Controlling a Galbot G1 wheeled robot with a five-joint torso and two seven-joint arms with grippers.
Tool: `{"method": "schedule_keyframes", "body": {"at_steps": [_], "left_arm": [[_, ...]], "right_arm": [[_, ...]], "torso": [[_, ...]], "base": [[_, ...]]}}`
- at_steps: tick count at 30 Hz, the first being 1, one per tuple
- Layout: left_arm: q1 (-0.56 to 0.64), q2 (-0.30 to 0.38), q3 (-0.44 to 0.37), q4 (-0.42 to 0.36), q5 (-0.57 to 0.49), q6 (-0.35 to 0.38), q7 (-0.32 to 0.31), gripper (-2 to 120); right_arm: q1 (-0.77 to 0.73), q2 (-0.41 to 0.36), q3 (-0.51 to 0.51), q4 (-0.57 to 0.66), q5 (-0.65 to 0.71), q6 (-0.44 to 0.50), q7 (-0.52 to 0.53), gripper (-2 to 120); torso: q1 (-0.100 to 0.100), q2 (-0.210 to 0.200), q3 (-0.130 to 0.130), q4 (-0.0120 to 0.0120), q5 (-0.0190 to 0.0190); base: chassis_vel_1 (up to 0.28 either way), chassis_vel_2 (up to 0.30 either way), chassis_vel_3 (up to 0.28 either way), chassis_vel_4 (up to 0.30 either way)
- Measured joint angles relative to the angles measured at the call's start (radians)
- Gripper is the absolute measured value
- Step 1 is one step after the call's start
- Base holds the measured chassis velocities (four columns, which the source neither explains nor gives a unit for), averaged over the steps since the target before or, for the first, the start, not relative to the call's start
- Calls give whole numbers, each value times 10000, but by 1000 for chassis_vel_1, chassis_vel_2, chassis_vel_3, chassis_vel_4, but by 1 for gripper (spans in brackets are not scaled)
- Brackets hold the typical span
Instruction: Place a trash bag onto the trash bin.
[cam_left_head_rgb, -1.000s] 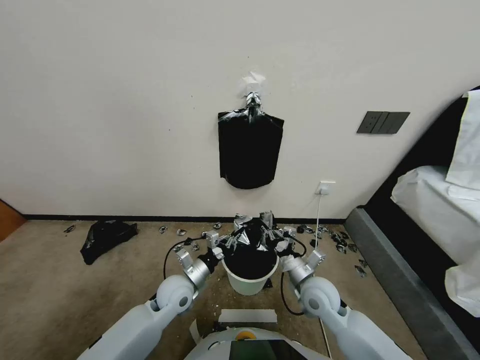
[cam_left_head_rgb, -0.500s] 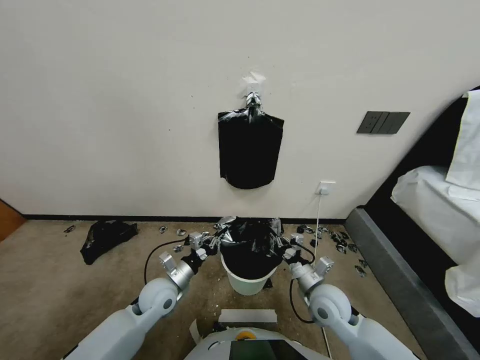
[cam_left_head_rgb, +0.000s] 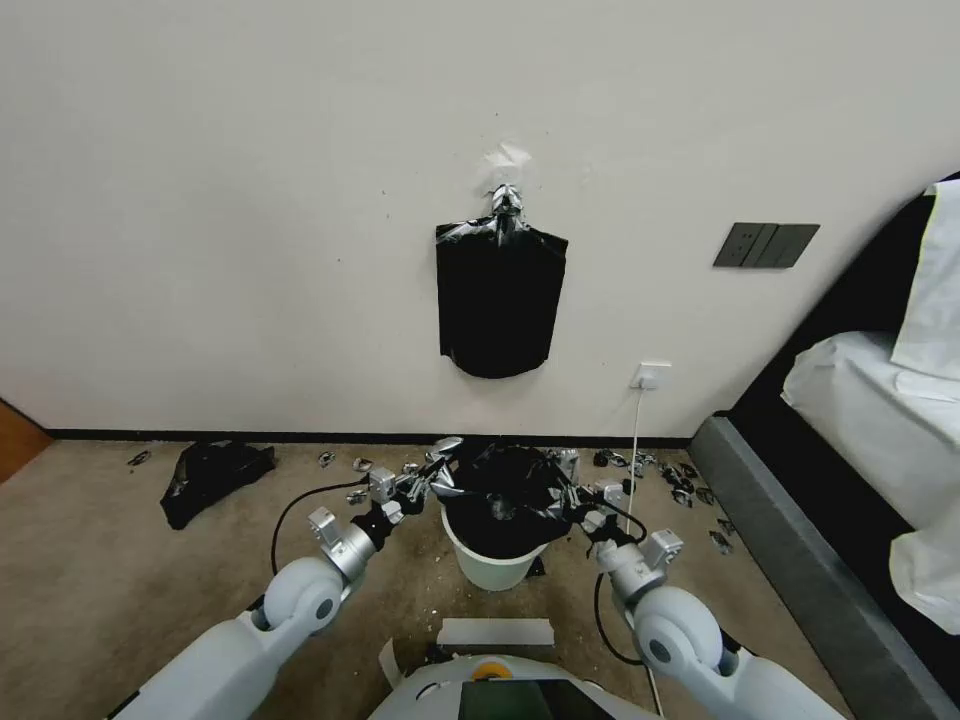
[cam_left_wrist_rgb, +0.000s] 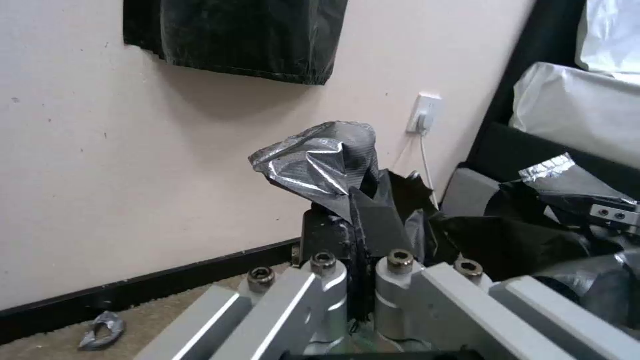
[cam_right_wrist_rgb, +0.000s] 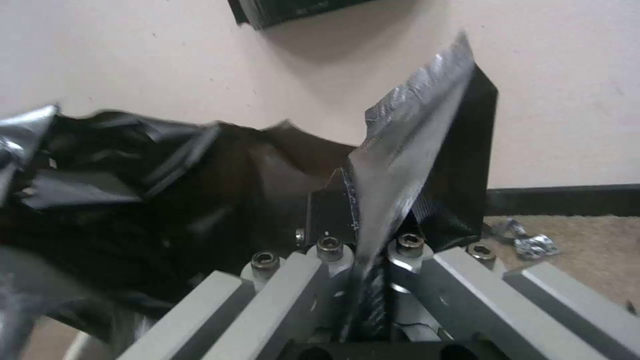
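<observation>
Head view, near to far. The trash bin (cam_left_head_rgb: 497, 562) stands on the carpet just ahead of the robot's base, its cream wall bare below and its mouth covered by the trash bag (cam_left_head_rgb: 503, 492). The left hand (cam_left_head_rgb: 428, 483) sits at the bin's left side and the right hand (cam_left_head_rgb: 578, 507) at its right, each closed on a pinch of the bag's edge; in the wrist views the film runs up between the closed fingers of the left hand (cam_left_wrist_rgb: 353, 272) and of the right hand (cam_right_wrist_rgb: 367, 270).

Step in hand: spreading the bag's mouth across the rim, judged about midway. The next move calls for carrying both pinched edges outward and down past the rim, so that the film cuffs over the bin's wall, before either grip is let go; thin film may slip or tear if pulled unevenly.

Compared with the frame a second earlier, the hands stand farther apart and the bag, then bunched in a peak over the bin, is drawn wider and lower.

Beyond, a crumpled black heap (cam_left_head_rgb: 213, 478) lies on the floor to the left, and a flat black sheaf (cam_left_head_rgb: 498, 297) hangs on the wall.
</observation>
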Motion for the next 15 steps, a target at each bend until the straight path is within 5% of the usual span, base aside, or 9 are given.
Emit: {"method": "schedule_keyframes", "body": {"at_steps": [15], "left_arm": [[516, 624, -178, 317, 818, -349, 1030, 0]], "right_arm": [[-628, -473, -59, 79, -681, 89, 7, 0]], "torso": [[0, 0, 0, 0, 0]], "base": [[0, 0, 0, 0]]}}
